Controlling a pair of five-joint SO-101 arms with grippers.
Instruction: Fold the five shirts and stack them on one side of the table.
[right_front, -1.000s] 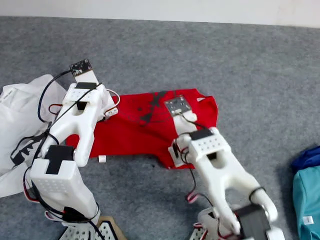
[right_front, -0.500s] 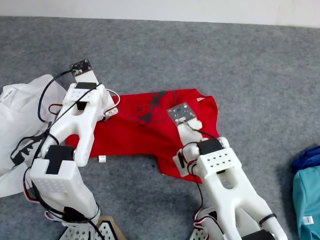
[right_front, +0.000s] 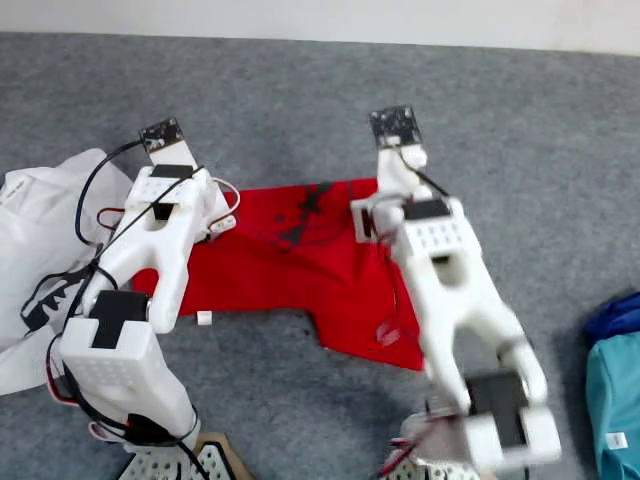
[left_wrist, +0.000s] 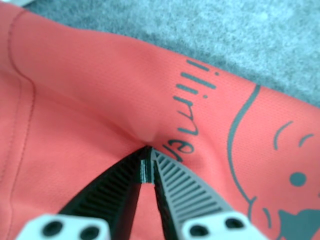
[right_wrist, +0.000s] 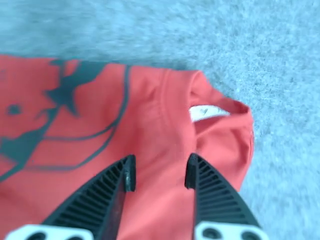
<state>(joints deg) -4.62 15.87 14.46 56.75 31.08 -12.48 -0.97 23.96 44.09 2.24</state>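
From above, the red shirt (right_front: 280, 262) lies folded in half lengthwise in the middle of the bench (right_front: 520, 120), print up. My left arm (right_front: 150, 255) sits over its left part, and my right arm (right_front: 440, 270) stretches across its right part to the far edge. A white shirt (right_front: 40, 225) is heaped at the left. A teal shirt (right_front: 615, 400) and a blue shirt (right_front: 615, 315) lie at the right edge.

Left wrist: my left jaws are clenched on a pinch of the red shirt (left_wrist: 100, 90), beside the lettering (left_wrist: 192, 117), and the cloth puckers at the tips.

Right wrist: my right jaws stand released just over the red shirt (right_wrist: 150, 115), near the collar label (right_wrist: 206, 112).

I judge the next fold is only being set up. To do it well, I should lower the right jaws onto the collar edge and bite as shallowly as the left. Then I should lift both together, keeping the cloth taut so the crease runs straight.
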